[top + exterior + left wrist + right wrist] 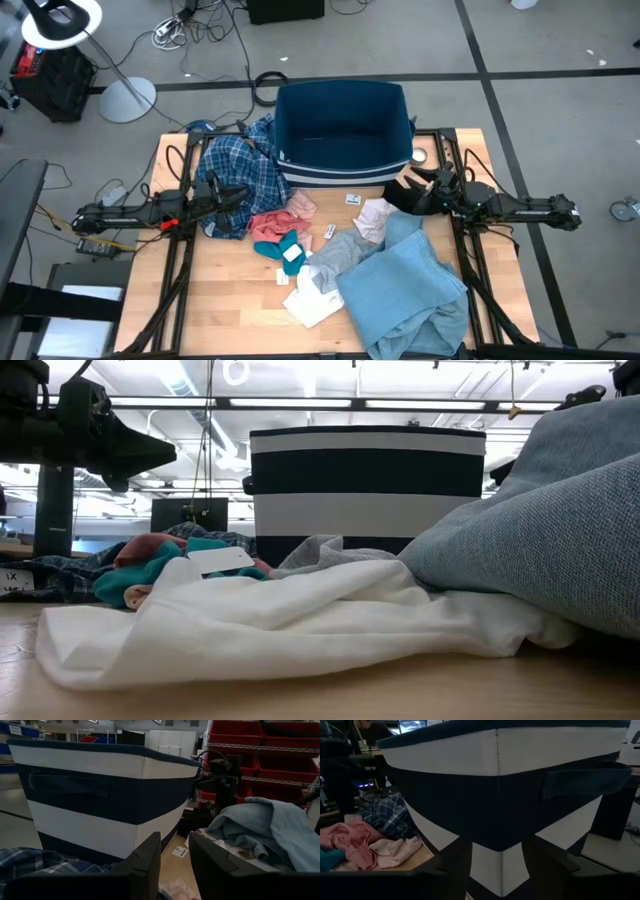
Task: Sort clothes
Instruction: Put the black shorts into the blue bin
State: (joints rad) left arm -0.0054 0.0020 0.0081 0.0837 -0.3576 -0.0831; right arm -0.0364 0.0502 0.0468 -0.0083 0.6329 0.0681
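Observation:
The clothes lie in a loose heap on the wooden table. The blue-white plaid shirt (235,165) is at the far left. The salmon pink piece (272,222), small teal piece (285,248), grey piece (340,255) and white piece (315,300) lie in the middle. The pale pink piece (372,215) and large light blue garment (405,285) lie to the right. My left gripper (243,193) is open above the plaid shirt's near edge, holding nothing (175,865). My right gripper (412,188) is open and empty, facing the bin's near right corner (497,845).
The dark blue bin (340,130) with a white stripe stands open at the table's far middle, between both arms. A dark shape (403,198) lies under my right gripper; what it is I cannot tell. Bare wood (225,300) shows at the near left.

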